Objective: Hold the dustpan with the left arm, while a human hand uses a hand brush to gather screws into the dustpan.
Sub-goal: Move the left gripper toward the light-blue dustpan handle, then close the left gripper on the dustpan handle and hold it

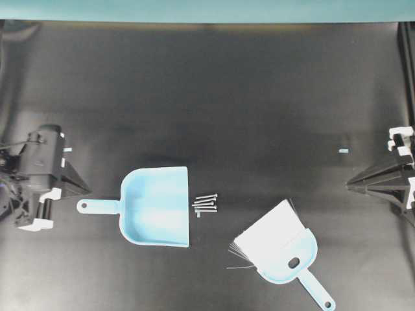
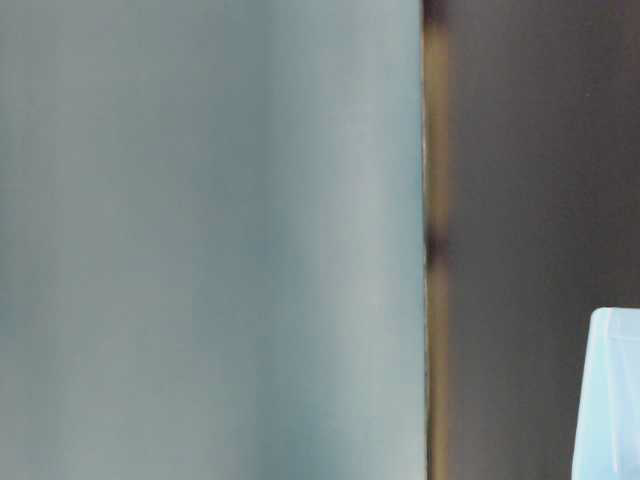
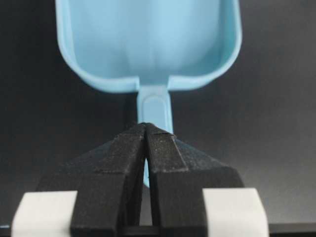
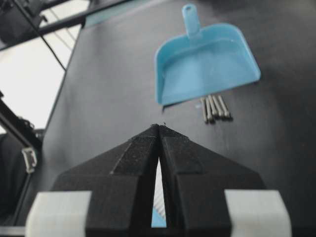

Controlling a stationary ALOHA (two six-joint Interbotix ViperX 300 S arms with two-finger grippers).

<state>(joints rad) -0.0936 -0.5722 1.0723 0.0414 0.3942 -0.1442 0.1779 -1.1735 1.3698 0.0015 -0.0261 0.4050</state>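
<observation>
The light blue dustpan (image 1: 159, 207) lies flat on the black table, mouth to the right, its thin handle (image 1: 97, 206) pointing left. My left gripper (image 1: 87, 189) is shut and empty, hovering just behind and above the handle tip; in the left wrist view its closed fingertips (image 3: 146, 126) cover part of the handle (image 3: 155, 106). Several grey screws (image 1: 206, 204) lie side by side just off the pan's mouth. The hand brush (image 1: 282, 249) lies at the lower right, bristles up-left. My right gripper (image 1: 350, 184) is shut at the right edge. The human hand is out of view.
A tiny light blue scrap (image 1: 343, 150) lies near the right arm. A teal wall edge (image 1: 207, 10) runs along the far side of the table. The table-level view is blurred, with only a pale blue shape (image 2: 612, 400) at its lower right.
</observation>
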